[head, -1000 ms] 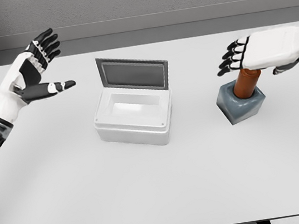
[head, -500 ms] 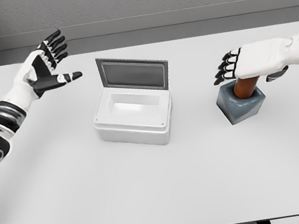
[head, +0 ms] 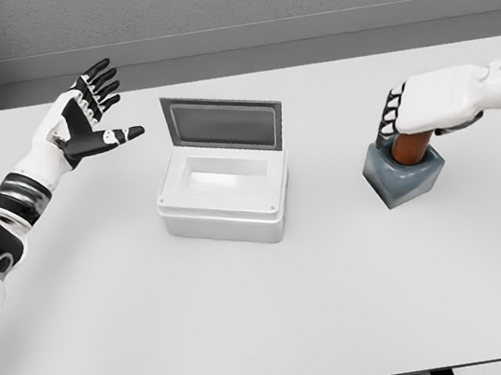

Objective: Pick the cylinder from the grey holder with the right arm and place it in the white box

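A brown cylinder [head: 411, 146] stands upright in the grey holder [head: 404, 180] at the right of the table. My right hand [head: 429, 106] sits on top of the cylinder. Its fingers [head: 392, 115] curl down on the left side and the thumb wraps round the right, covering the cylinder's upper part. The white box [head: 223, 203] lies in the middle of the table with its grey lid [head: 223, 124] standing open at the back. My left hand [head: 86, 115] hovers at the far left, fingers spread and holding nothing.
The white table [head: 270, 317] stretches wide in front of the box and holder. A grey wall [head: 232, 1] runs along the table's back edge. About a hand's width of table separates the box from the holder.
My right hand has dropped onto the cylinder and its fingers have curled from spread to wrapped round it. The left hand has drifted slightly to the right, still spread.
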You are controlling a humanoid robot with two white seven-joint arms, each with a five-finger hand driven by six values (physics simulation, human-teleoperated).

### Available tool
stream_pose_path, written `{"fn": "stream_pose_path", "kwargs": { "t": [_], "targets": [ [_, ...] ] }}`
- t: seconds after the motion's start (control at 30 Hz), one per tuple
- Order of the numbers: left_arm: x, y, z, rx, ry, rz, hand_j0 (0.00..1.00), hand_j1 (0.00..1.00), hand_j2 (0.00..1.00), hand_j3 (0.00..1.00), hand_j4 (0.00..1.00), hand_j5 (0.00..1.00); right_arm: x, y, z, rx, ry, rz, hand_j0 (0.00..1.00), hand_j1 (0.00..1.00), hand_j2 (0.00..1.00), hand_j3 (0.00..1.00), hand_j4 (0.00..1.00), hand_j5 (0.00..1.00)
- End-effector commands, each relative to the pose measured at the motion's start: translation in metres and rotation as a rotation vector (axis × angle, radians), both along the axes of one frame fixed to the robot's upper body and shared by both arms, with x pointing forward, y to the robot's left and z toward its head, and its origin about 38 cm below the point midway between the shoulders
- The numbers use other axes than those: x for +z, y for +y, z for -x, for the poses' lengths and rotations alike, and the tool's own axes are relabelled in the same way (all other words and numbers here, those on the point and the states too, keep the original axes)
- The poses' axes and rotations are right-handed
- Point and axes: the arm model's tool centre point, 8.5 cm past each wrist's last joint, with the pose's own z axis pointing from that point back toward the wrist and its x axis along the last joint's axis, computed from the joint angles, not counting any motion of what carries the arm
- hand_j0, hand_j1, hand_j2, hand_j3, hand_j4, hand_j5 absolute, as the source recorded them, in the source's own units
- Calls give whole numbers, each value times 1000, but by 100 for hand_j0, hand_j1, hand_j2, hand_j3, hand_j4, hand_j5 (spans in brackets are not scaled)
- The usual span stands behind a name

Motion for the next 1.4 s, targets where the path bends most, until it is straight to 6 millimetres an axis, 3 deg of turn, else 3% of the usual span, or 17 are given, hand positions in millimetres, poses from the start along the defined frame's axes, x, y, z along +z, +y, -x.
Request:
{"fn": "stream_pose_path", "kwargs": {
  "t": [0.0, 0.23, 0.4, 0.9, 1.03, 1.37],
  "targets": [
    [0, 0, 0, -1, -1, 0, 100, 100, 100, 100, 100, 100, -3, 0, 1, 0, 6, 7, 75, 75, 75, 75, 75, 75],
    [4, 0, -1, -1, -10, 0, 100, 100, 100, 100, 100, 100, -2, 4, 6, 21, 1, 16, 67, 67, 67, 67, 67, 67],
    [4, 0, -1, -2, -11, 0, 100, 100, 100, 100, 100, 100, 1, 4, 5, 23, -6, 15, 56, 56, 56, 56, 56, 56],
    [6, -1, -2, -3, -15, 1, 100, 100, 100, 100, 100, 100, 28, 4, 3, 26, -62, 8, 56, 56, 56, 56, 56, 56],
    [8, -1, -3, -4, -18, 0, 100, 100, 100, 100, 100, 100, 31, 12, 2, 43, -69, -3, 54, 54, 54, 54, 54, 54],
    [8, -1, -3, -3, -18, 1, 100, 100, 100, 100, 100, 100, 39, 54, 7, 158, -95, -35, 54, 54, 54, 54, 54, 54]
  ]
}}
